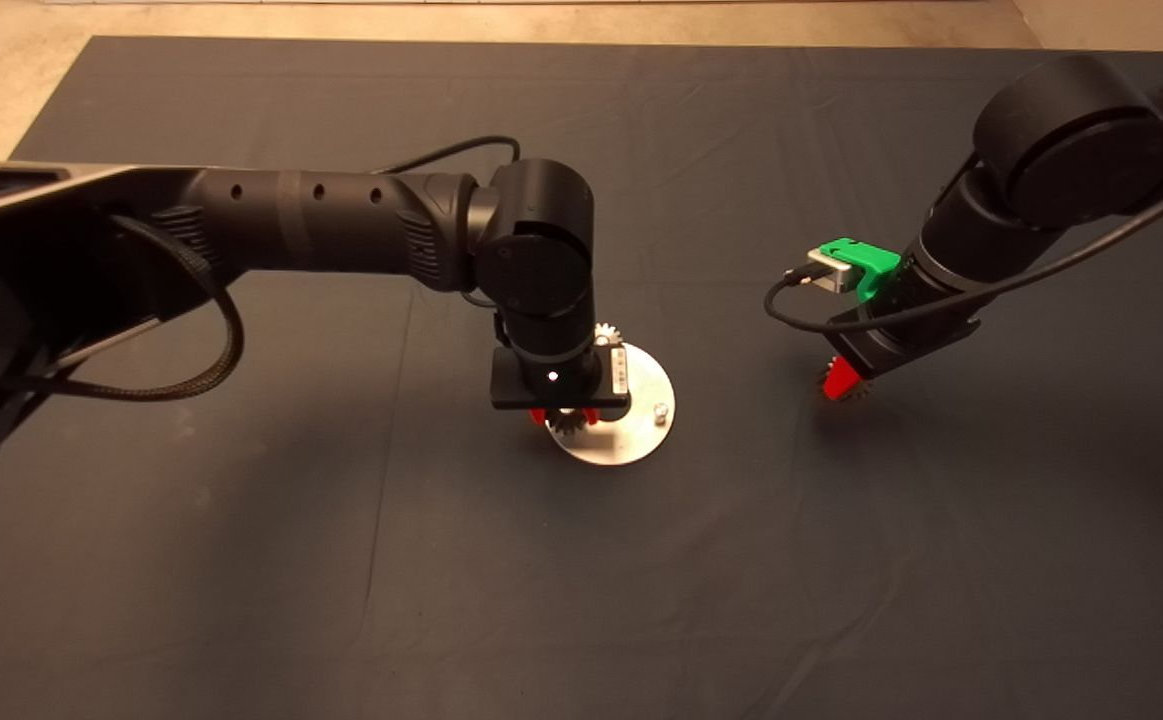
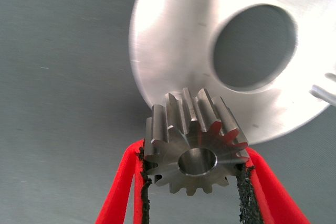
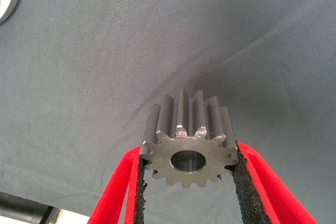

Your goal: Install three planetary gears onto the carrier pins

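The shiny round disc (image 1: 631, 440) with a large central hole lies mid-mat. One planetary gear (image 1: 609, 335) sits at the disc's far edge, and a bare carrier pin (image 1: 659, 410) stands on its right side. My left gripper (image 1: 568, 418) hangs over the disc's near-left edge, shut on a second gear (image 2: 194, 145). In the left wrist view that gear hovers over the disc (image 2: 173, 51) rim, with a pin (image 2: 323, 90) at the side. My right gripper (image 1: 844, 385) is over the mat to the right of the disc, shut on a third gear (image 3: 189, 135).
The dark mat (image 1: 241, 560) covers the table, with pale floor (image 1: 1, 90) beyond its far-left corner. The left arm (image 1: 341, 230) spans the mat's left half. The right arm (image 1: 1061, 150) stands high at the right.
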Controlling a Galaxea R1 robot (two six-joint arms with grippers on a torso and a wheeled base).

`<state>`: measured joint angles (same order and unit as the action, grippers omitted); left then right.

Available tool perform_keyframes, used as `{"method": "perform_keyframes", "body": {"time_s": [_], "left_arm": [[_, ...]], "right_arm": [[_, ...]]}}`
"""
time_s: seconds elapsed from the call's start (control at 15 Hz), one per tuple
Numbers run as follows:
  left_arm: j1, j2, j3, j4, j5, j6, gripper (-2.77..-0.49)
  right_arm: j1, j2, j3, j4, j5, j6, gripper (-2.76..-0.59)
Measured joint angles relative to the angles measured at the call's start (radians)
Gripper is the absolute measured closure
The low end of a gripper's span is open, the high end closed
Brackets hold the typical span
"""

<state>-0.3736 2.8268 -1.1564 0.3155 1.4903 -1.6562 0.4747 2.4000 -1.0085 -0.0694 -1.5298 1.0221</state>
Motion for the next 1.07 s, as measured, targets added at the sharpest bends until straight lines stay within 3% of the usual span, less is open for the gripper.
{"method": "perform_keyframes", "body": {"time_s": [1.07], "left_arm": [[0.005, -0.025, 0.007, 0.000, -0.001, -0.002, -0.82]], "right_arm": [[0.000, 0.001, 0.007, 0.001, 0.000, 0.000, -0.97]]}}
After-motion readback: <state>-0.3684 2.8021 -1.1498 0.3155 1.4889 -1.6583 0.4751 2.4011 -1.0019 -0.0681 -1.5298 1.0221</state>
